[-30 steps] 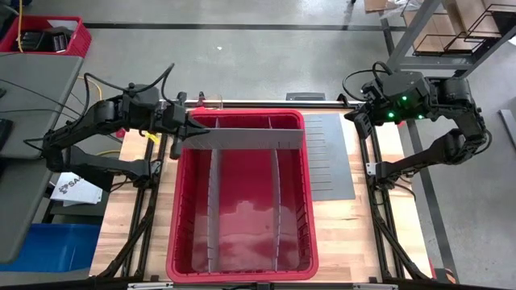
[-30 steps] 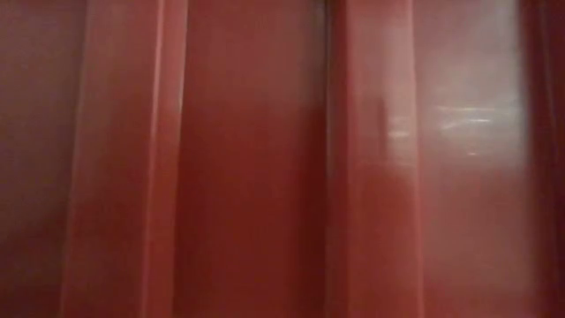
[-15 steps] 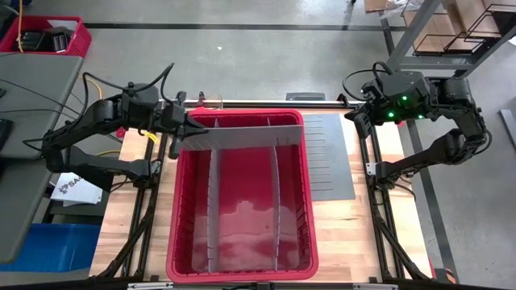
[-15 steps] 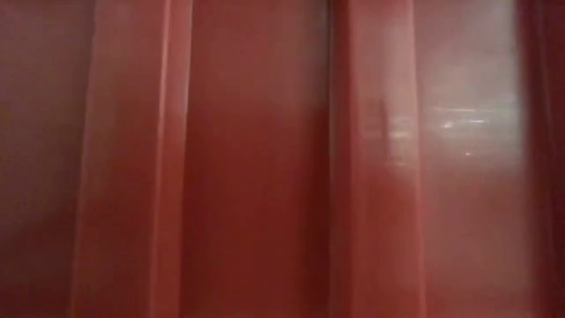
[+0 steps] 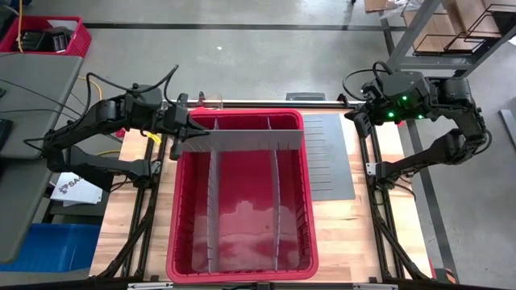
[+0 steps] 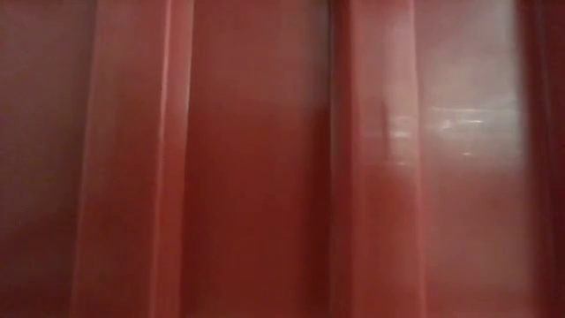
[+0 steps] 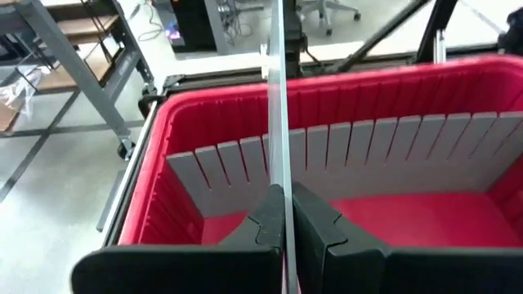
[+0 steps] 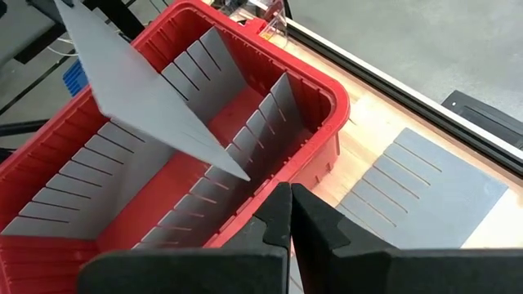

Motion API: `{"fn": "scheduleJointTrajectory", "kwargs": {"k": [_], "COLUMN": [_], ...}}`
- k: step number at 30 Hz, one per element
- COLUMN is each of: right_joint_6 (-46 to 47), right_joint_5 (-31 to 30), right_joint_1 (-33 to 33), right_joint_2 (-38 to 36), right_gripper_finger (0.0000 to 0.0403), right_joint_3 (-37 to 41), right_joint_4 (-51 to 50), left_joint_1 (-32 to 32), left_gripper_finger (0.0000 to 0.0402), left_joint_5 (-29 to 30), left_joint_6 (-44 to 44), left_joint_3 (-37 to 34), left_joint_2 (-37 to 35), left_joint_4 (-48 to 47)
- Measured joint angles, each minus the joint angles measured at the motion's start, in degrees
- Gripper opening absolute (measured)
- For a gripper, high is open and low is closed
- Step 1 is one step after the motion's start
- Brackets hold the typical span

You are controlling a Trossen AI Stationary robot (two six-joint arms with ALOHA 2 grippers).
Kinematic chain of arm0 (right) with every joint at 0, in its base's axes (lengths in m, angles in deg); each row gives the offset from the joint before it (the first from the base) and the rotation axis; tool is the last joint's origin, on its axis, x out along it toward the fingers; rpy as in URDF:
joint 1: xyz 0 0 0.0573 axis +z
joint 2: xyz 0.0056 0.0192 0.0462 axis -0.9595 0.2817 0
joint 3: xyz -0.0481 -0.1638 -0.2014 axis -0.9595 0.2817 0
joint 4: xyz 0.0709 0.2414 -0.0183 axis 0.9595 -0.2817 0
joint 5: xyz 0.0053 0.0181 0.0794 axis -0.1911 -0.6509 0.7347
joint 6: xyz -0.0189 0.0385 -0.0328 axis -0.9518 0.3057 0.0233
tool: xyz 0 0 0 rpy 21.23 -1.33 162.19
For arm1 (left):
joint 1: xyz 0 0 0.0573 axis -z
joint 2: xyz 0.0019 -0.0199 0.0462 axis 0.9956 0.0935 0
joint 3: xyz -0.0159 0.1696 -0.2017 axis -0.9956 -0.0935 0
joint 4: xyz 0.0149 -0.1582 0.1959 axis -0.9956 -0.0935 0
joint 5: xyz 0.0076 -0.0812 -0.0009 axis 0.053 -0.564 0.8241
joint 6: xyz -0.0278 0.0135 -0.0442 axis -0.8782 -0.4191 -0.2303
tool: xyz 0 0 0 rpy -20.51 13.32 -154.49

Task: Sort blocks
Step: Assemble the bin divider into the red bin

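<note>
A: Concrete floor around a wood table (image 5: 355, 217), high view. Bin (image 5: 242, 274) fills centre frame, two long dividers (image 5: 213, 205) seated in it. Left gripper (image 5: 179, 133) at the bin's upper-left corner, pinched on a cross divider (image 5: 242, 138) lying across the bin's top end. Right gripper (image 5: 360, 115) parked upper right, over the table edge, near a spare sheet (image 5: 329, 157).

B: Blocks?

A: None visible in any view; can't describe them. Low view: only red bin wall (image 6: 265, 159), close up.

B: Left wrist view?

A: Fingers (image 7: 265, 220) closed tight on the cross divider (image 7: 276, 98), seen edge-on, upright, centre frame. Bin (image 7: 204, 98) beyond.

B: Right wrist view?

A: Fingers (image 8: 274, 220) nearly touching, holding nothing. Bin (image 8: 319, 151) centre-left, cross divider (image 8: 139, 102) tilted above it, upper left.

B: Doing it well?

A: My judgement: line its slots up with the long dividers, keep it plumb, press straight down.
</note>
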Motion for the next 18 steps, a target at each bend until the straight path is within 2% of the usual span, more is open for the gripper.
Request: {"fn": "scheduleJointTrajectory", "kwargs": {"k": [5, 18], "right_joint_6": [0.00, 0.00], "right_joint_5": [-0.04, -0.03], "right_joint_1": [0.01, 0.00], "right_joint_2": [-0.01, 0.00], "right_gripper_finger": [0.0000, 0.0000], "right_joint_3": [0.01, 0.00], "right_joint_4": [0.00, 0.00], "left_joint_1": [0.02, 0.02], "left_gripper_finger": [0.0000, 0.0000], "left_joint_5": [1.34, 4.87], "left_joint_6": [0.61, -0.99], "left_joint_3": [0.00, 0.00], "left_joint_2": [0.79, 2.36], "left_joint_4": [-3.29, -4.61]}}
